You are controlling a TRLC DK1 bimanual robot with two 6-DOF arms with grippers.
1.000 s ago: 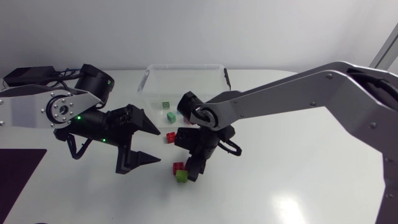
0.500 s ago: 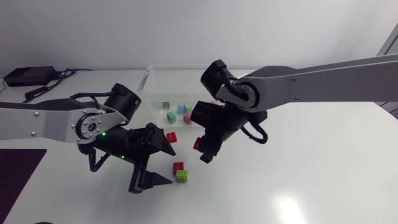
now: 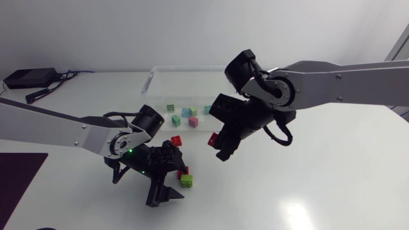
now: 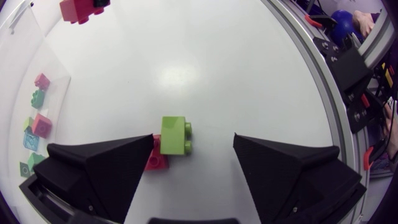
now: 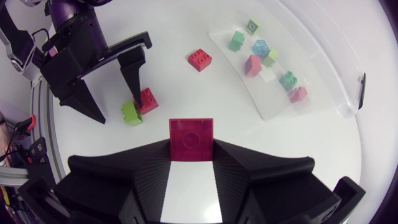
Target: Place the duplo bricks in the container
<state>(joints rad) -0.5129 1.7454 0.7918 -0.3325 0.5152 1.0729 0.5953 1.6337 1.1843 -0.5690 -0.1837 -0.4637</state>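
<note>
The right gripper [image 5: 191, 148] is clenching a crimson duplo brick [image 5: 191, 140] between both fingers, hanging above the table [image 3: 307, 185] just short of the clear container [image 3: 160, 75], apparently to carry it in beside the small bricks [image 3: 186, 112] already lying there. The left gripper [image 4: 194, 140] is standing released, fingers straddling a lime-green brick [image 4: 174, 135] that is touching a red brick [image 4: 157, 162], seemingly lined up for a grasp. A second red brick [image 3: 176, 138] is waiting near the container wall.
</note>
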